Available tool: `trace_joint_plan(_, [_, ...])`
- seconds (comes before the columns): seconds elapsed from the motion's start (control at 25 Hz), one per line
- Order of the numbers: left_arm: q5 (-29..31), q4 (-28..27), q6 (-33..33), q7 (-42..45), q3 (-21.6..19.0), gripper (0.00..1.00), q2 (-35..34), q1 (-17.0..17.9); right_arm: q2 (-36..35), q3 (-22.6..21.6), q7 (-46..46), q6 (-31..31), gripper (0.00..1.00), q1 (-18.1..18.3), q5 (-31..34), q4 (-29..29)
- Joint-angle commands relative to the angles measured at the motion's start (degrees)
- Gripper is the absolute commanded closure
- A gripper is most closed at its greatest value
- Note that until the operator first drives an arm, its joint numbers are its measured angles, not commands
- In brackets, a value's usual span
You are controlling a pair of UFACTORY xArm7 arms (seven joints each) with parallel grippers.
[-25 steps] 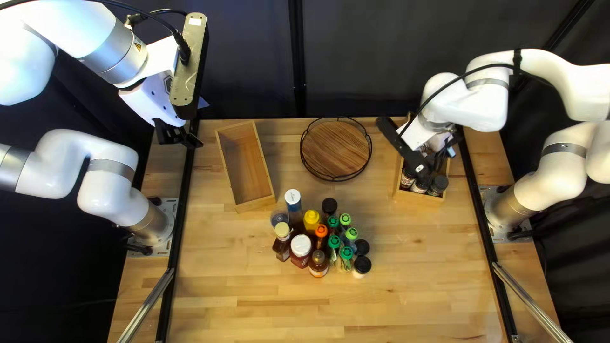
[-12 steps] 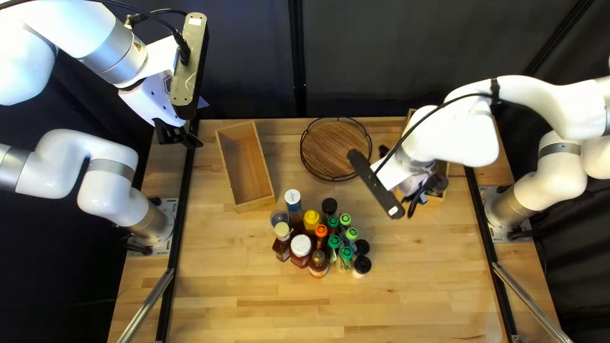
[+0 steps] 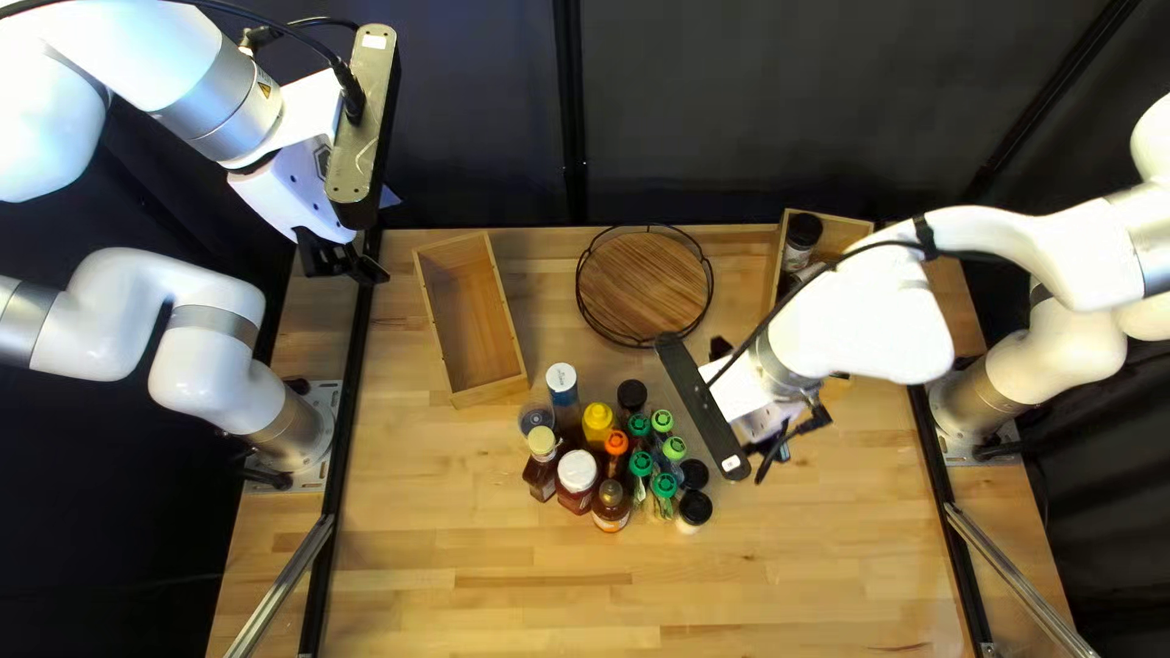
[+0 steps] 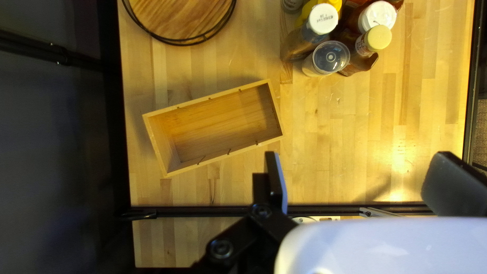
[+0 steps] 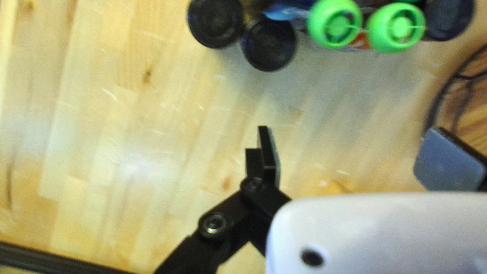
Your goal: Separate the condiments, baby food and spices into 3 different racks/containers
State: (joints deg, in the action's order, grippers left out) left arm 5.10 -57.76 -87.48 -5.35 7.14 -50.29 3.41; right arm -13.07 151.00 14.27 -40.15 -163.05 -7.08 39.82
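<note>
Holds right jaws apart beside bottles (image 3: 616, 445), likely for grasping; parks left jaws apart, far left, presumably for clearance.

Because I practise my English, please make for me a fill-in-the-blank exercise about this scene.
In the top left view, the round tray lies to the ____ of the empty box. Its wire rim is ____. Among the bottles, exactly ____ have light green caps. With fingers apart, the left hand and right hand are both ____.
Missing words: right; black; two; open.
</note>
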Motion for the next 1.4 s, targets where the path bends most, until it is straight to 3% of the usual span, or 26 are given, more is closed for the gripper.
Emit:
trace_joint_plan(0.04, [0.00, 0.00, 0.00, 0.00, 0.00, 0.00, 0.00, 0.00, 0.66, -2.91, -5.42, 5.37, 0.00, -1.16, -0.33, -2.90])
trace_joint_plan(0.28, [0.00, 0.00, 0.00, 0.00, 0.00, 0.00, 0.00, 0.00, 3.14, -8.94, -19.28, 11.81, 0.00, -0.87, 3.57, -4.20])
trace_joint_plan(0.48, [0.00, 0.00, 0.00, 0.00, 0.00, 0.00, 0.00, 0.00, 7.79, -13.63, -36.99, 12.97, 0.00, 0.54, 12.73, -1.97])
trace_joint_plan(0.64, [0.00, 0.00, 0.00, 0.00, 0.00, 0.00, 0.00, 0.00, 12.11, -14.10, -46.97, 12.28, 0.00, 0.06, 20.75, -0.08])
trace_joint_plan(0.76, [0.00, 0.00, 0.00, 0.00, 0.00, 0.00, 0.00, 0.00, 11.19, -13.55, -45.52, 12.93, 0.00, 0.59, 20.61, -2.37])
trace_joint_plan(1.0, [0.00, 0.00, 0.00, 0.00, 0.00, 0.00, 0.00, 0.00, 9.67, -9.80, -33.64, 17.00, 0.00, 2.66, 18.72, -7.81])
trace_joint_plan(1.4, [0.00, 0.00, 0.00, 0.00, 0.00, 0.00, 0.00, 0.00, 10.65, -8.19, -33.78, 24.60, 0.00, 5.50, 28.72, -9.82])
